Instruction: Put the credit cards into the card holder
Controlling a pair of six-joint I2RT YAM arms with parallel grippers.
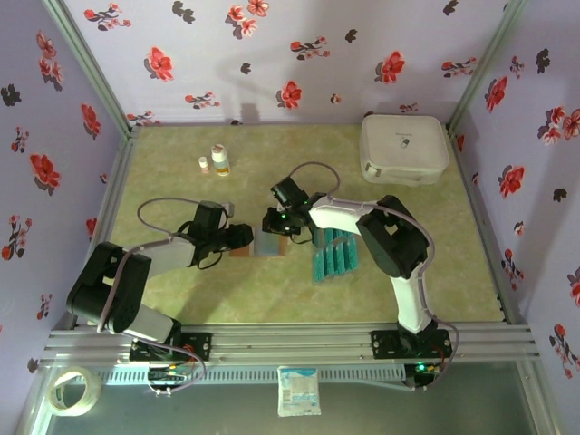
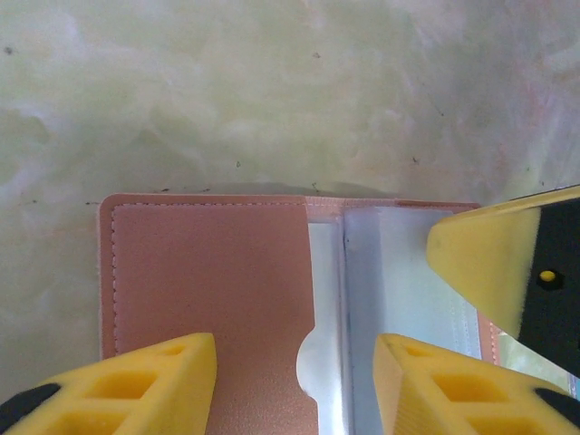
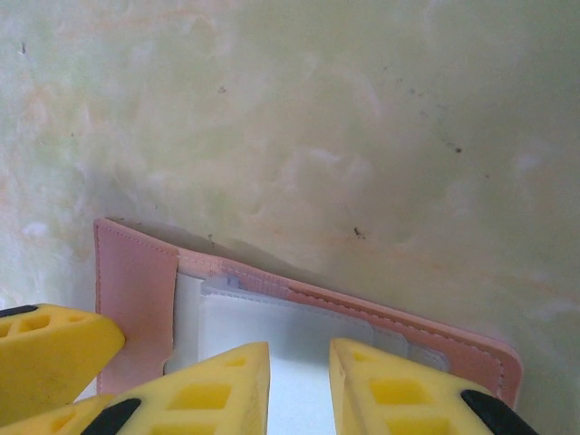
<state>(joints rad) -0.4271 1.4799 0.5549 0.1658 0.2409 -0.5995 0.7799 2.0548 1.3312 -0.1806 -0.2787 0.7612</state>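
Holder: near part is cut off by the lower edge in both wrist views and partly covered by fingers.
Cards: far ends are hidden under right arm; number not determinable.
Bottles: labels too small to be read.
Case: lid marking illegible.

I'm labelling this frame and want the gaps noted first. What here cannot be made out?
Credit cards: count unclear in the top view, small and partly under the right arm.
Card holder: its pockets' near part is cut off at the bottom edge of both wrist views.
Right gripper: whether it grips the holder, hidden below the right wrist view's edge.
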